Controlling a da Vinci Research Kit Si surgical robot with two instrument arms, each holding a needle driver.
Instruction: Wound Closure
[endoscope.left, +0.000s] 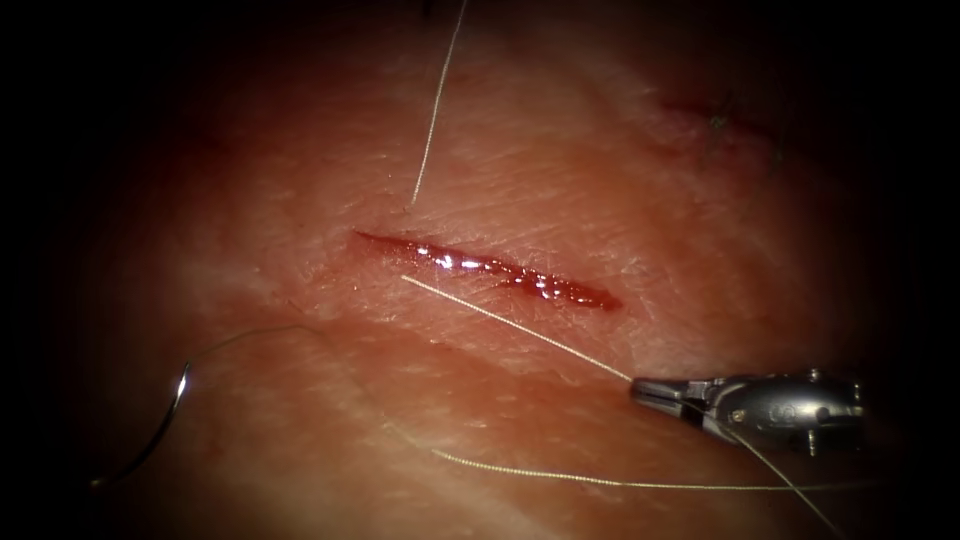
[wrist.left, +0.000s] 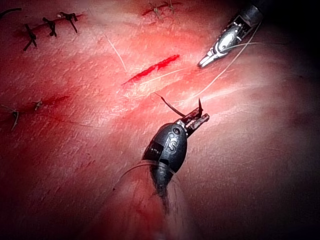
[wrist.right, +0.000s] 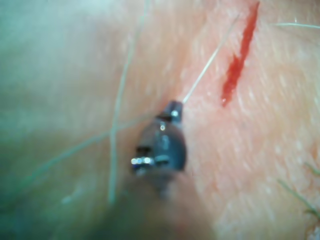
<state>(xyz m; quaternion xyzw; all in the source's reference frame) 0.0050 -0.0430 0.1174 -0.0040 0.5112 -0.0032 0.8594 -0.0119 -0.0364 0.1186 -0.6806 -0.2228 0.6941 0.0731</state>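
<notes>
The cut (endoscope.left: 490, 268) lies open in the middle of the tissue (endoscope.left: 560, 170), wet with red fluid. My right tool (endoscope.left: 645, 392) sits below and right of the cut, jaws shut on the thread (endoscope.left: 520, 325), which runs taut from the tissue beside the cut's lower edge. The same tool (wrist.right: 174, 109) holds that thread (wrist.right: 207, 65) close up. The curved needle (endoscope.left: 165, 425) is far left of the cut, out of the tissue. My left tool (wrist.left: 197, 120) grips the needle (wrist.left: 170, 105) near one end. Another strand (endoscope.left: 435, 110) rises from the tissue above the cut.
A slack length of thread (endoscope.left: 600, 482) trails across the tissue below the right tool. Older stitched cuts with dark knots sit at the upper right (endoscope.left: 715, 115) and in the left wrist view (wrist.left: 50, 25).
</notes>
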